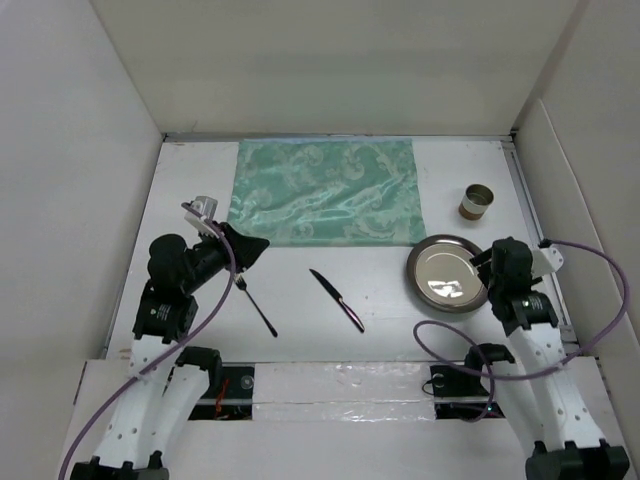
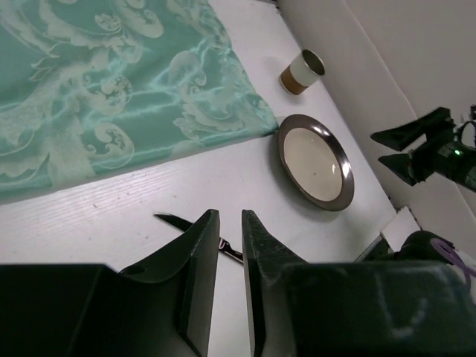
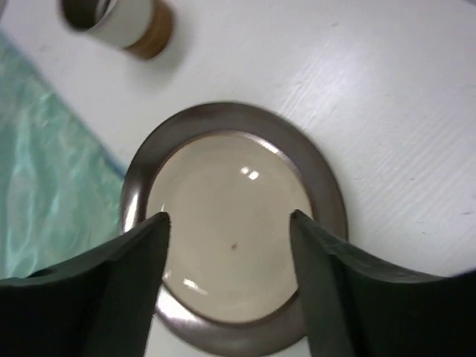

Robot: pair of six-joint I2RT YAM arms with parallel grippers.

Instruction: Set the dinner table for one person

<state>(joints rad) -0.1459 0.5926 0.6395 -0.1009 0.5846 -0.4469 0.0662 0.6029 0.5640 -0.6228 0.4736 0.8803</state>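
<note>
The dinner table (image 1: 460,165) is a white top with upright panels. A green marbled placemat (image 1: 325,190) lies at the far middle. A brown-rimmed cream plate (image 1: 447,273) sits off the mat's right corner, with a brown and white cup (image 1: 476,201) beyond it. A dark knife (image 1: 337,299) and a fork (image 1: 256,303) lie on the table in front of the mat. My right gripper (image 3: 229,216) is open and hovers over the plate (image 3: 230,171), holding nothing. My left gripper (image 2: 229,213) has its jaws nearly together and empty, above the fork's far end, with the knife (image 2: 175,220) showing past it.
White side panels (image 1: 70,150) close in the table on the left, right and back. A taped strip (image 1: 340,385) runs along the near edge between the arm bases. In the left wrist view the right arm (image 2: 435,152) stands to the right of the plate (image 2: 316,160) and cup (image 2: 303,71).
</note>
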